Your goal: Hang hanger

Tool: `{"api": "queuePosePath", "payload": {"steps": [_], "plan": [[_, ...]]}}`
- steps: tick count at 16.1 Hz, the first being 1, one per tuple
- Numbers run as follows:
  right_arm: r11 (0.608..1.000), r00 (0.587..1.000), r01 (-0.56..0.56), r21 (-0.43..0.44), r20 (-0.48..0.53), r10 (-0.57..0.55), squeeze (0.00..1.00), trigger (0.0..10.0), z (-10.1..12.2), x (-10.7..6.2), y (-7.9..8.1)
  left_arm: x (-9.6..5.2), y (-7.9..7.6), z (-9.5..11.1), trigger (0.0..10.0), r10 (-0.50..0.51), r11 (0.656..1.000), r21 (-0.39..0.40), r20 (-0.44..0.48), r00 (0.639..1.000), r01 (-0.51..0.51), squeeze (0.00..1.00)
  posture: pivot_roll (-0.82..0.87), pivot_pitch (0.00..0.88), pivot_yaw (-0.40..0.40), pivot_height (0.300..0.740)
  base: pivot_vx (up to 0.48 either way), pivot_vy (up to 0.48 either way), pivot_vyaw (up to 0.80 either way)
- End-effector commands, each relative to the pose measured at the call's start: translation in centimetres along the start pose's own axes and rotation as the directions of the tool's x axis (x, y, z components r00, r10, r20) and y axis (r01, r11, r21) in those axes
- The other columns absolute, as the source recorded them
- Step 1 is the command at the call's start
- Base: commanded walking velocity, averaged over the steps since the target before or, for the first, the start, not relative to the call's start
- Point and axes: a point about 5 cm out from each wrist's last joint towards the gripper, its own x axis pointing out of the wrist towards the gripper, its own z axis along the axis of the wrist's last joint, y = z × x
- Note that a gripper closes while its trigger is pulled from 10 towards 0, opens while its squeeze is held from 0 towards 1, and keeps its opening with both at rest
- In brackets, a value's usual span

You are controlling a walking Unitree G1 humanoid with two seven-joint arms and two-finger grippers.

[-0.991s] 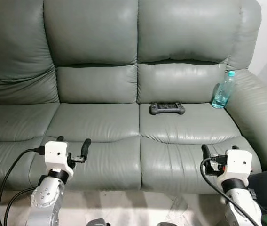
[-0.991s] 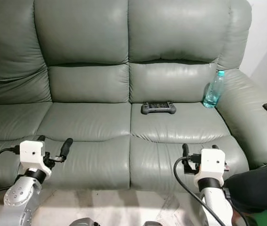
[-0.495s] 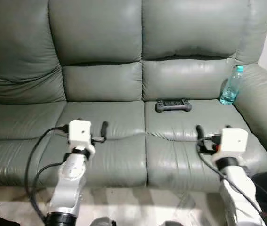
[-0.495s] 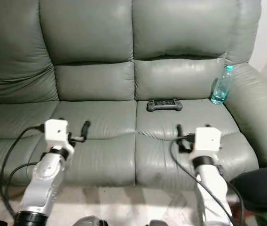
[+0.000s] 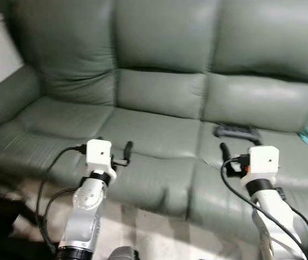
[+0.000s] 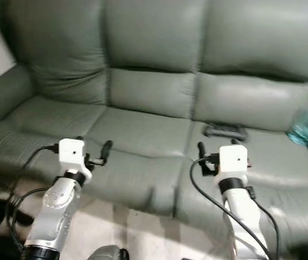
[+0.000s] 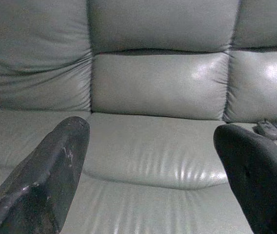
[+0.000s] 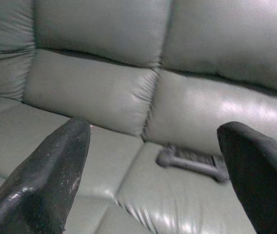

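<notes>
While both pincers gape empty, grey sofa (image 5: 159, 108), controller (image 5: 236, 131), bottle (image 6: 306, 122) beyond

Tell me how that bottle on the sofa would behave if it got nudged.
The bottle stands upright, tall and narrow, on a soft sofa seat, so it would probably tip easily. Being round, it would likely roll once down. It looks like clear plastic, so probably light and not fragile.

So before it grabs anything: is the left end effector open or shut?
Open. In the left wrist view, the left end effector has its two black fingers spread wide apart, with bare sofa between them.
</notes>
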Motion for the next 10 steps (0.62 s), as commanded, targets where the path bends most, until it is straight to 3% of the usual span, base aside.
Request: {"api": "queuePosePath", "payload": {"steps": [1, 4, 7, 10], "plan": [[1.0, 0.999, -0.022, 0.009, 0.029, 0.022, 0.0, 10.0, 0.6, 0.3, 0.7, -0.2, 1.0, 0.1, 10.0, 0.026, 1.0, 0.003, -0.006, 1.0, -0.026, 0.0, -0.06, 0.0, 0.072, 0.74, 0.0, 0.0, 0.8], [0.998, 0.997, -0.058, 0.0, 0.048, 0.058, 0.0, 10.0, 0.9, 0.9, 1.4, 0.1, 0.0, 0.2, 10.0, -0.014, 1.0, -0.011, -0.016, 1.0, 0.014, 0.0, -0.04, 0.0, 0.061, 0.74, 0.0, 0.0, 0.8], [0.998, 0.997, -0.059, 0.007, 0.043, 0.058, 0.0, 10.0, 0.7, 1.0, 1.3, -0.3, 0.3, -0.3, 10.0, -0.104, 0.994, 0.014, -0.039, 0.994, 0.104, 0.0, -0.04, 0.0, 0.059, 0.74, 0.0, 0.0, 0.8], [0.999, 0.997, -0.047, 0.008, 0.054, 0.046, 0.0, 10.0, 0.8, 0.8, 1.3, -1.1, 0.8, -0.5, 10.0, -0.034, 0.999, -0.018, -0.027, 0.999, 0.033, 0.0, -0.05, 0.0, 0.083, 0.74, 0.0, 0.0, 0.8]]}}
